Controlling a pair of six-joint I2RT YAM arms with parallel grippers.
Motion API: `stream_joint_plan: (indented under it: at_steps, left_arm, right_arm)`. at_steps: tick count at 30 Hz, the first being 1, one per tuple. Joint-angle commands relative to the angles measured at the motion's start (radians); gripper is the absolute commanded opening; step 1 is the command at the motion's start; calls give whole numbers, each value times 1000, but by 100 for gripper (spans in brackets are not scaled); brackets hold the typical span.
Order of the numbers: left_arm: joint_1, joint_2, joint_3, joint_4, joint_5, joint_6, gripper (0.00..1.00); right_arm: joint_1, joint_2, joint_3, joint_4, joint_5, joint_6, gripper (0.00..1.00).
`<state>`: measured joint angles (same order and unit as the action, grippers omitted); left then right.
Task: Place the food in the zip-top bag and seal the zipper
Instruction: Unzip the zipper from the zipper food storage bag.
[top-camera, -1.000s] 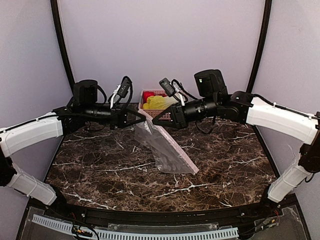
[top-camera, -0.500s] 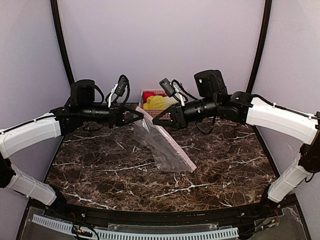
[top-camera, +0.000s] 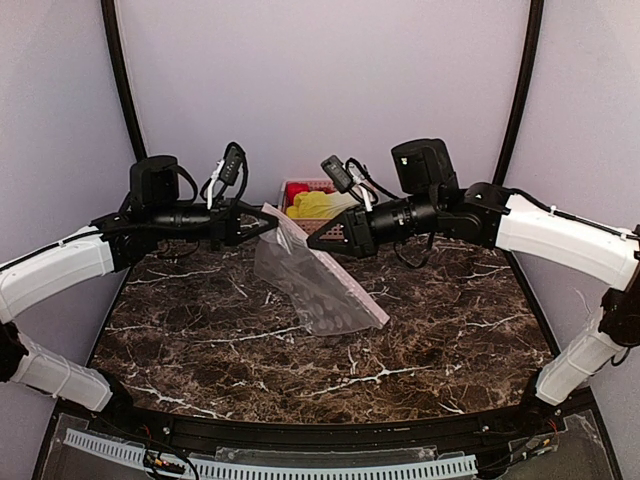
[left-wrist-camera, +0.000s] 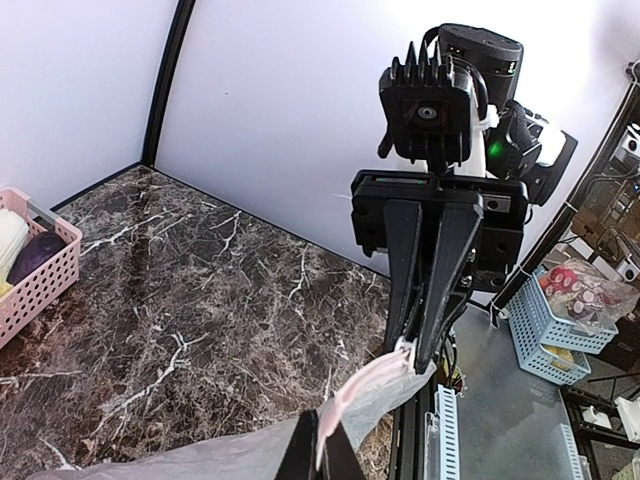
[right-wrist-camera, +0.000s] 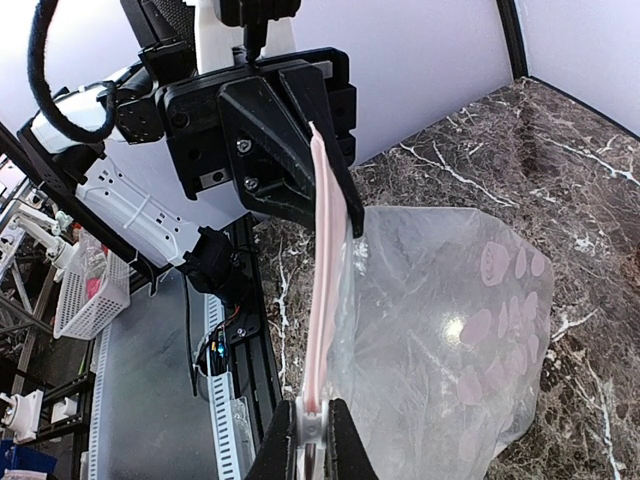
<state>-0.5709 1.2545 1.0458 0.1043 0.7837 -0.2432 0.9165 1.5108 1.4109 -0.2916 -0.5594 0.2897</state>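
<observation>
The clear dotted zip-top bag (top-camera: 300, 285) hangs stretched between both grippers above the table. Its zipper (top-camera: 345, 280) is a pink strip along the top edge. My left gripper (top-camera: 262, 214) is shut on the strip's left end, which also shows in the left wrist view (left-wrist-camera: 322, 442). My right gripper (top-camera: 314, 240) is shut on the white slider on the zipper (right-wrist-camera: 325, 250), close to its own fingertips (right-wrist-camera: 313, 432). I see no food inside the bag (right-wrist-camera: 450, 330). The yellow-green cabbage (top-camera: 318, 205) and red pepper (top-camera: 294, 193) lie in the pink basket behind the grippers.
The pink lattice basket (top-camera: 290, 184) stands at the back wall, and shows in the left wrist view (left-wrist-camera: 40, 285) with a purple piece in it. Black frame posts rise at both back corners. The bag's low corner (top-camera: 380, 318) hangs above the marble table.
My left gripper has moved left and a little up with the bag's end, pulling the zipper edge longer and tauter. The right gripper has stayed almost still.
</observation>
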Motion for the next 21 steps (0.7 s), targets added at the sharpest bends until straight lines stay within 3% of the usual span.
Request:
stream_joint_plan:
  at_steps: [1, 21]
  left_arm:
    - [41, -41, -14, 52, -88, -4, 1]
    - [91, -78, -22, 52, -130, -6, 1]
  right_arm:
    - [10, -33, -23, -84, -37, -3, 0]
    - [10, -34, -18, -93, -34, -6, 0]
